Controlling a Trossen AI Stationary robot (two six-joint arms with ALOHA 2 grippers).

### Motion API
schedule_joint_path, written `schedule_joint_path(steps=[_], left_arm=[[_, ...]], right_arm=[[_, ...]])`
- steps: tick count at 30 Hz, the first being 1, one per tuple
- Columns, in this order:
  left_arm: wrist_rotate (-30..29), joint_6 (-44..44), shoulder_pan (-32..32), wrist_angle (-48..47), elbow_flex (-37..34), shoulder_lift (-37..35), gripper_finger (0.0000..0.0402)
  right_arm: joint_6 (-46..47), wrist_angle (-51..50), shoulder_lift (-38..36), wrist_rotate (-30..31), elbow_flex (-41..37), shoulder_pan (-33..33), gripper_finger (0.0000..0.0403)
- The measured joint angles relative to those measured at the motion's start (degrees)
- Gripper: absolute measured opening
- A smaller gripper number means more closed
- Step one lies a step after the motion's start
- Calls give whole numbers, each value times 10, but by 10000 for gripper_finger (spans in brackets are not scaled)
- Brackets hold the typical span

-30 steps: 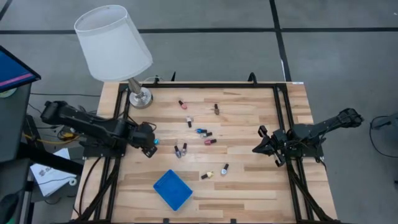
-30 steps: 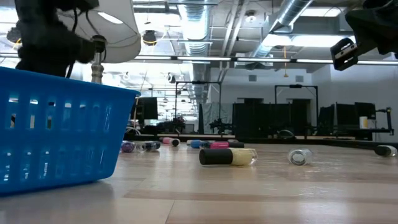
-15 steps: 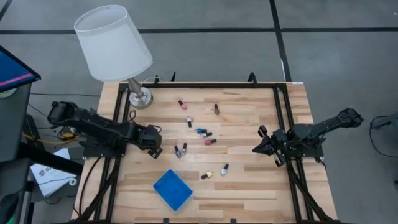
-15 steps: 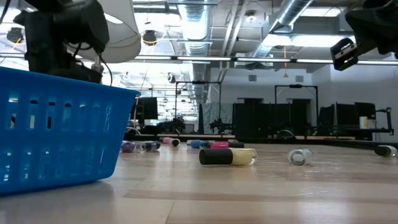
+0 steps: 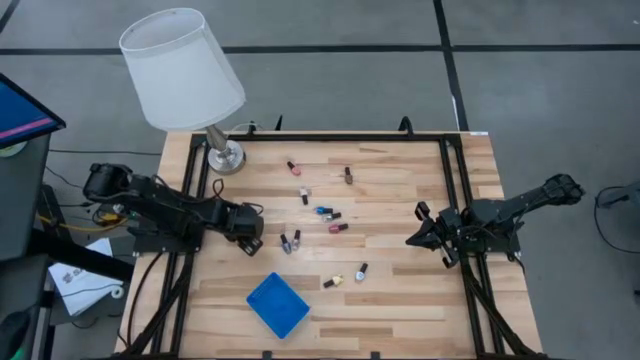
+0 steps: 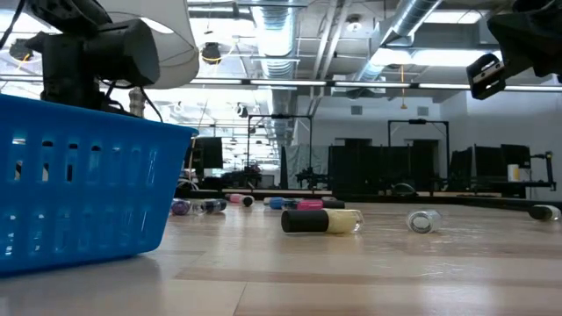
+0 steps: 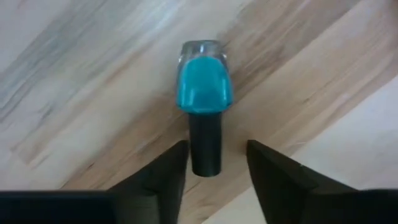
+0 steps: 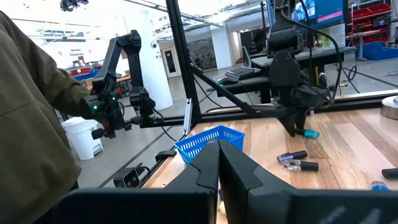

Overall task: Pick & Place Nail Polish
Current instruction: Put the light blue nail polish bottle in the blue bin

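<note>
Right under the left end effector (image 7: 214,165), its fingers spread either side of the dark cap, a teal nail polish bottle (image 7: 205,93) lies flat on the bench (image 5: 400,290), near the bench's left edge; my worry is the round cap rolling or squirting out sideways if the fingers close off-centre or too high. Further out, the other bottles (image 5: 322,212) lie scattered mid-bench and the blue basket (image 5: 277,305) waits toward the front, so a nudged bottle could skitter among them. The right end effector (image 5: 420,229), fingers pressed together, idles at the bench's right side.
</note>
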Motion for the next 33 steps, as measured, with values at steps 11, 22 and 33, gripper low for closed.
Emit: schedule_joint_path(steps=[11,22,33], left_arm=[[26,19,62,-3,-3,-18,47],[40,34,-6,4,91,-145,47],[40,137,-238,42,226,-127,47]], right_arm=[[0,1,0,0,0,0,0],[0,1,0,0,0,0,0],[0,0,0,0,0,0,0]])
